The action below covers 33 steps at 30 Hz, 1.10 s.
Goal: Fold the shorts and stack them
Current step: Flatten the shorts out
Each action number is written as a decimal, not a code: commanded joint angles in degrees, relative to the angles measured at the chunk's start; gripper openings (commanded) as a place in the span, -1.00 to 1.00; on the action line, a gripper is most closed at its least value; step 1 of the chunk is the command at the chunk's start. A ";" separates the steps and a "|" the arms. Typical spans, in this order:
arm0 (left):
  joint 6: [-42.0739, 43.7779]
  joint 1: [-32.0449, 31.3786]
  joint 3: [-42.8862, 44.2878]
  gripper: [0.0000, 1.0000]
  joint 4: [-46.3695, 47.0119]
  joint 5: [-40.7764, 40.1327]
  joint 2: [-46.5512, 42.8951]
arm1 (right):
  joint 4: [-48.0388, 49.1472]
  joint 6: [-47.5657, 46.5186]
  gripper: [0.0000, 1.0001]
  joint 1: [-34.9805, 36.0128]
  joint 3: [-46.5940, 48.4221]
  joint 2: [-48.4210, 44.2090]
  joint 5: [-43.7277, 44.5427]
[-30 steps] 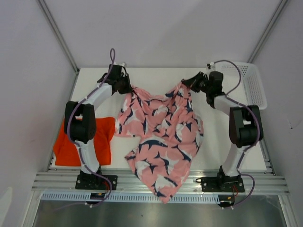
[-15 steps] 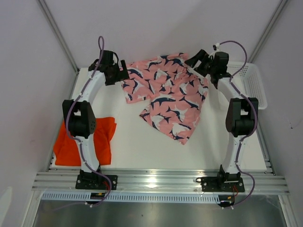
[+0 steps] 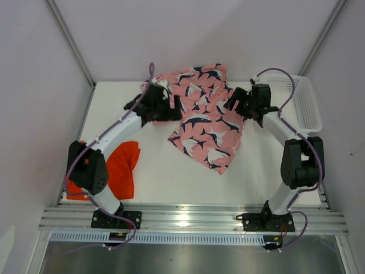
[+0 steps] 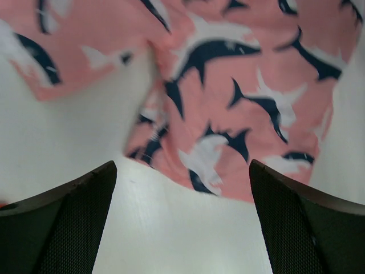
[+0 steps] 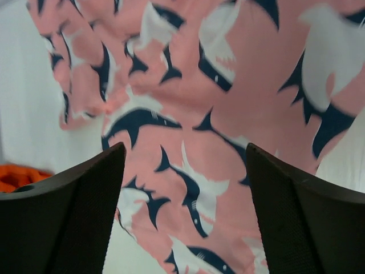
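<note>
The pink shorts (image 3: pixel 204 117) with a navy-and-white fish print lie spread and rumpled on the back middle of the white table, one leg pointing toward the front. My left gripper (image 3: pixel 173 108) hovers open at their left edge; in its wrist view the wide-apart fingers (image 4: pixel 68 228) frame bare table, with the pink shorts (image 4: pixel 239 97) just ahead. My right gripper (image 3: pixel 231 103) stands open over their right side, its fingers (image 5: pixel 308 217) apart above the pink shorts (image 5: pixel 199 114), holding nothing. The orange shorts (image 3: pixel 120 168) lie at the table's left, partly under the left arm.
A white mesh basket (image 3: pixel 301 101) stands at the back right corner. The table (image 3: pixel 171 182) shows white surface in front of the pink shorts. Grey walls close in the sides and back; a metal rail (image 3: pixel 188 220) runs along the front edge.
A second ago both grippers held the pink shorts hanging up. They laid them at the back of the table and let go, then both drew in over the cloth.
</note>
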 commanded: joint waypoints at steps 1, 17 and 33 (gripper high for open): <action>-2.85 -8.49 -6.58 0.98 6.31 -4.02 -7.52 | -4.50 -2.24 0.65 3.45 -5.03 -4.94 7.60; -6.37 -23.73 -26.90 0.98 10.27 -9.23 -20.02 | -13.47 6.37 0.31 17.95 -35.63 -31.58 14.54; -6.37 -23.99 -31.91 0.98 7.02 -10.90 -28.72 | -6.79 8.74 -0.06 24.98 -35.81 -18.32 20.43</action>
